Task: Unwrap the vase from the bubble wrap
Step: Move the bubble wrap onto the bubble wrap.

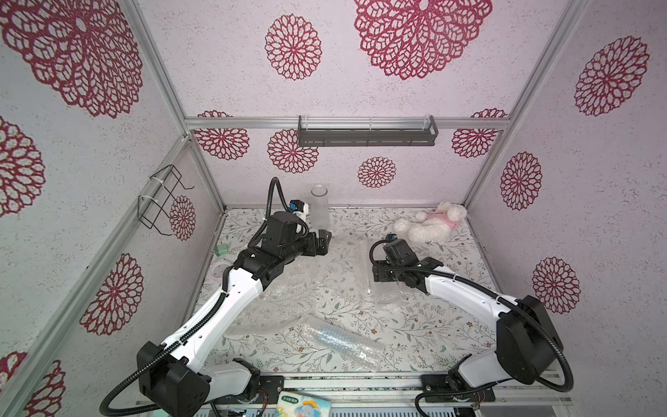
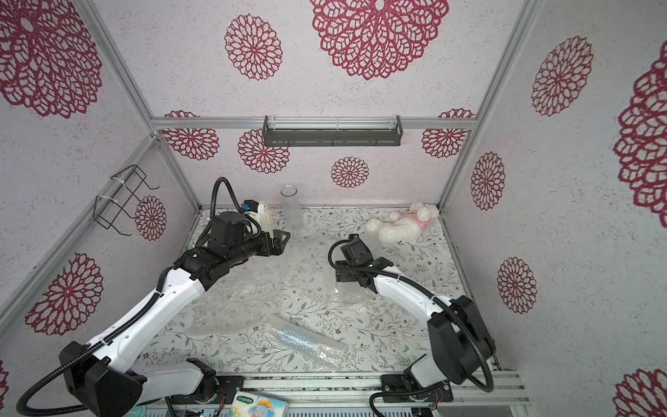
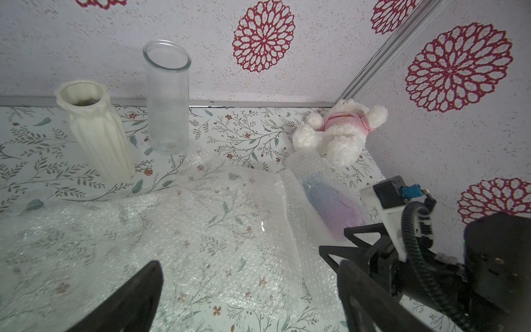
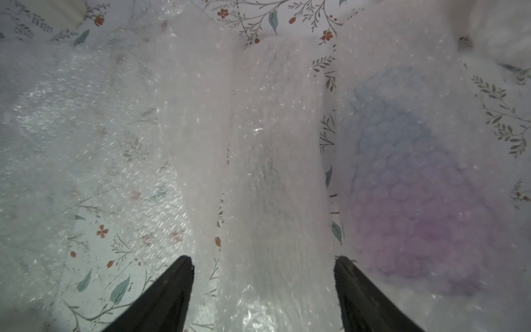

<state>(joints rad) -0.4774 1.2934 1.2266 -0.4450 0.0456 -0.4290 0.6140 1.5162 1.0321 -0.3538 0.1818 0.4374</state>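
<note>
Clear bubble wrap [image 3: 230,230], half-unrolled, still sheathes the blue-pink vase [image 3: 336,201] beside the white plush toy [image 3: 342,129]; left gripper [image 3: 250,264], right gripper [image 4: 263,258] spread.

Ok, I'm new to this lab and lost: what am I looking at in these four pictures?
Two robot arms work at a table. Two pictures look down from overhead; two come from wrist cameras. On the table: loose bubble wrap, a glass vase and a cream vase upright, a plush toy, plus a blue-pink vase and a blue vase, both wrapped. Both grippers are open: the left gripper holds nothing, the right gripper straddles a fold of wrap beside the blue-pink vase.
</note>
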